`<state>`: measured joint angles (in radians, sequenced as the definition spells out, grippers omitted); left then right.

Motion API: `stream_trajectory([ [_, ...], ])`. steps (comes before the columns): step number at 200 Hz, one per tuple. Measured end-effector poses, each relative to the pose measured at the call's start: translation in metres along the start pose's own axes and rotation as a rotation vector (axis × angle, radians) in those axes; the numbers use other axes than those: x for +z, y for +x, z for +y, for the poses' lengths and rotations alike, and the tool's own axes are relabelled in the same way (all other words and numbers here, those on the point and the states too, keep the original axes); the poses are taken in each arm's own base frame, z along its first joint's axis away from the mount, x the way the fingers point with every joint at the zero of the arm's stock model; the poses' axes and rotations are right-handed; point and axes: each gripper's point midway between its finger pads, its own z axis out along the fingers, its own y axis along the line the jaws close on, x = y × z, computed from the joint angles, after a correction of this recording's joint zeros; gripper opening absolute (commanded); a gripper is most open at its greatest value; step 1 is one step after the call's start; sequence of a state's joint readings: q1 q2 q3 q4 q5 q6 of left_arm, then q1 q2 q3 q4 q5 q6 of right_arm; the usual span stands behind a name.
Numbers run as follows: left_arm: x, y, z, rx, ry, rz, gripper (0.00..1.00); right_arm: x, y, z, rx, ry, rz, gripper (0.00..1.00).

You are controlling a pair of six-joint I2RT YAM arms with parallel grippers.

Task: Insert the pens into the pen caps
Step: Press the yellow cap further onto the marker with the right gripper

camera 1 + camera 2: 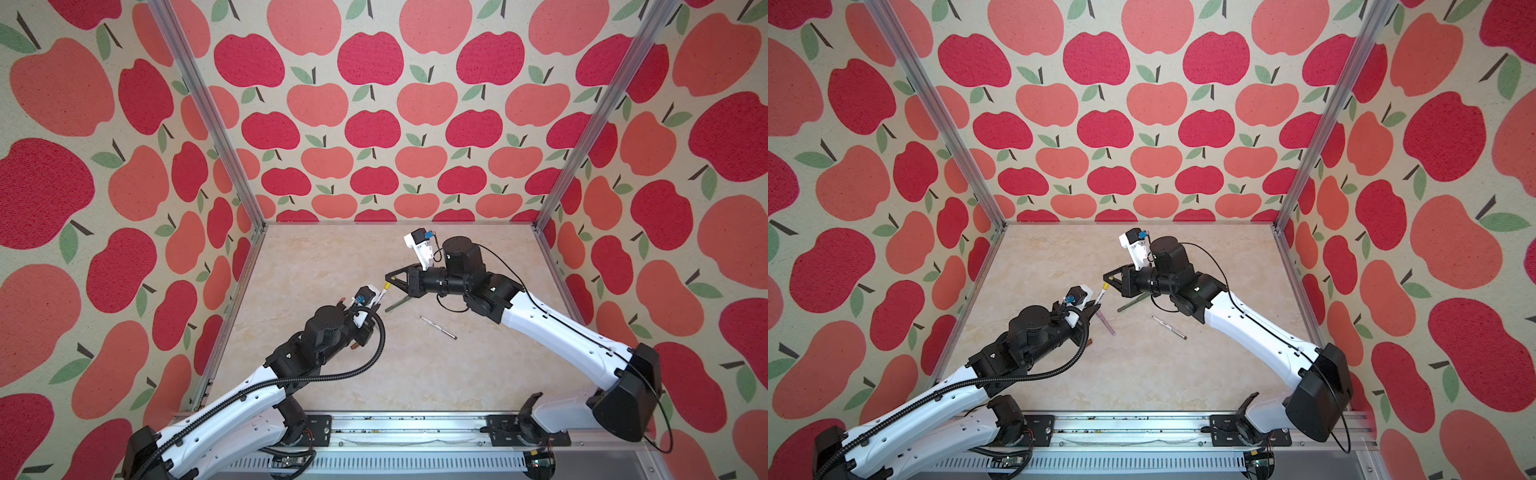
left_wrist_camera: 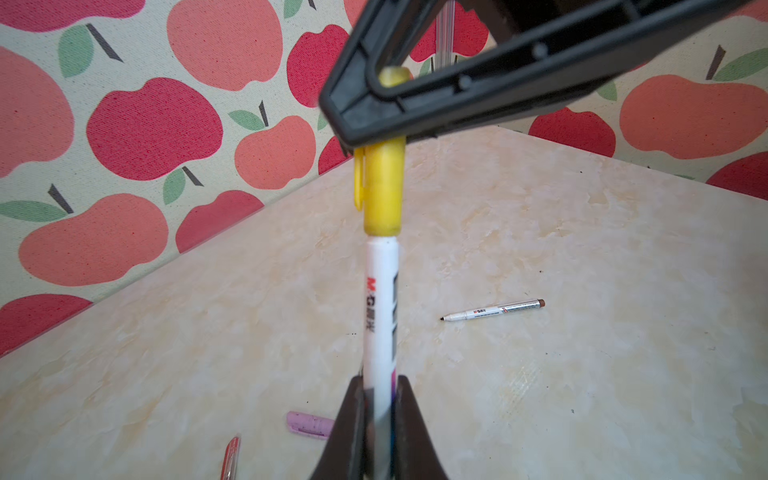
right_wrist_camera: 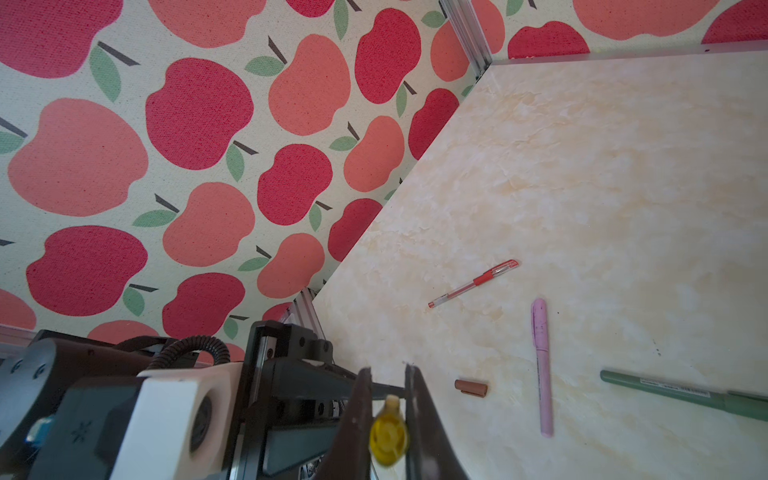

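Left gripper (image 2: 380,428): nearest the left wrist lens. Its two dark fingers are pressed onto the barrel of the white pen (image 2: 380,316), which points straight away from it, held clear of the table (image 2: 582,249).
Right gripper (image 3: 388,386): pinched across the yellow cap (image 2: 383,187), meeting the pen end-on from the opposite side.
Cap to pen: the cap's mouth covers the pen's tip and sits in line with the barrel. Whether it has clicked home I cannot tell.
Done, by the look of it: the red pen (image 3: 473,284), lilac pen (image 3: 542,365) and dark green pen (image 3: 685,392) lie on the table, each seemingly wearing its matching cap.
Left to do: the brown cap (image 3: 470,387) lies loose near the lilac pen. The brown-ended white pen (image 2: 492,310) lies with its tip bare, well apart from both grippers.
Stage: I judge this the fourth pair of five, being joined in mid-air.
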<state>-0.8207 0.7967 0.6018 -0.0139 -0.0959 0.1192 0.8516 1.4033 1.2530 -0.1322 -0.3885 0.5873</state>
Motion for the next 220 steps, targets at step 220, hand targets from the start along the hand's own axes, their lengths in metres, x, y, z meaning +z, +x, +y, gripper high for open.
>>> stream_trajectory([
  [220, 0.011, 0.017, 0.018, 0.017, -0.054, 0.158, 0.0, 0.028, 0.009, -0.014, -0.021, 0.041, -0.074, 0.0],
])
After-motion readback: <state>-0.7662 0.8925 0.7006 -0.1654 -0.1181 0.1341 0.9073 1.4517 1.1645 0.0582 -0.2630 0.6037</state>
